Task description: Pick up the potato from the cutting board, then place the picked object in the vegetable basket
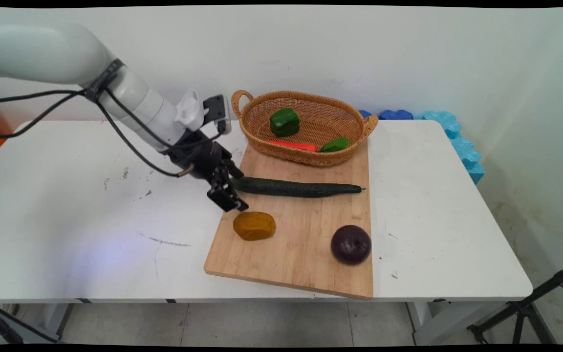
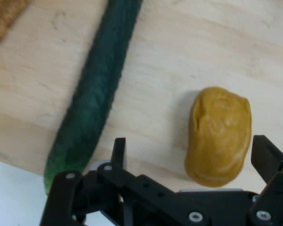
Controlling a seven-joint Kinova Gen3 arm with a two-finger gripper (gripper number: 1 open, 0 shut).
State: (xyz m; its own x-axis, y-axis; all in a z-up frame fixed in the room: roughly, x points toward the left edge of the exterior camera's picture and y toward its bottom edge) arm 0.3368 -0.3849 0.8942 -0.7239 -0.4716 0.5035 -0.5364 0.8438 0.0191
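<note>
white surface [image 1: 66, 234] carries a wooden cutting board [image 1: 306, 254] at centre. nearest on the board: a dark purple round fruit or vegetable [image 1: 351, 244] by the right edge, and a yellow-brown potato-like lump [image 1: 254, 225] toward the left edge, the two well apart. just beyond the lump, the black end effector [image 1: 232, 188] sits low over the board's left edge, fingers spread apart and holding nothing. hand view: one finger [image 2: 118, 151] stands between the cucumber and the lump, the other finger [image 2: 265, 155] just past the lump's far side, so the lump [image 2: 220, 135] lies roughly between them; contact cannot be told. a long dark green cucumber [image 1: 296, 188] lies across the board, its left end beside the end effector. farther back, a wicker basket [image 1: 262, 132] rests on the board's far end, holding a green bell pepper [image 1: 284, 121], a red-orange piece [image 1: 292, 145] and a smaller green piece [image 1: 335, 144]. blue foam pieces [image 1: 452, 137] lie behind against the wall.
</note>
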